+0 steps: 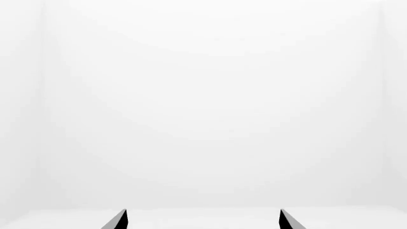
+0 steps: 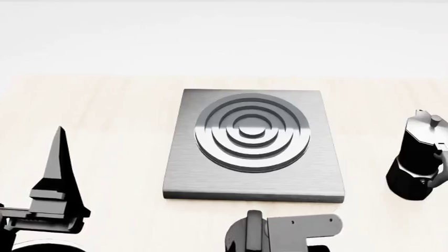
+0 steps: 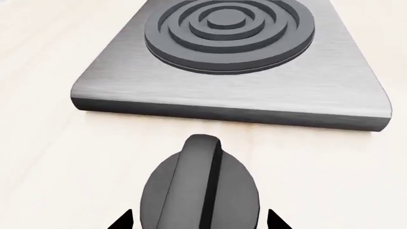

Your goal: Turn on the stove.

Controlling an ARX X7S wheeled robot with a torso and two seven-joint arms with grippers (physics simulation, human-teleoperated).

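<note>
The stove [image 2: 253, 173] is a square brushed-grey slab with dark concentric burner rings [image 2: 252, 131], lying mid-table. In the right wrist view the slab [image 3: 229, 95] lies beyond its black round ridged knob [image 3: 200, 183], which stands on the pale table just in front of the slab's near edge. My right gripper [image 3: 198, 221] is open, with one dark fingertip on each side of the knob and a small gap at both. In the head view the right arm [image 2: 294, 231] covers part of the knob. My left gripper [image 1: 203, 220] is open and empty, facing a white wall. It points upward at the table's left [image 2: 62, 157].
A black moka pot [image 2: 418, 160] stands at the table's right edge, right of the slab. The pale wooden tabletop [image 2: 112, 115] runs back to a white wall.
</note>
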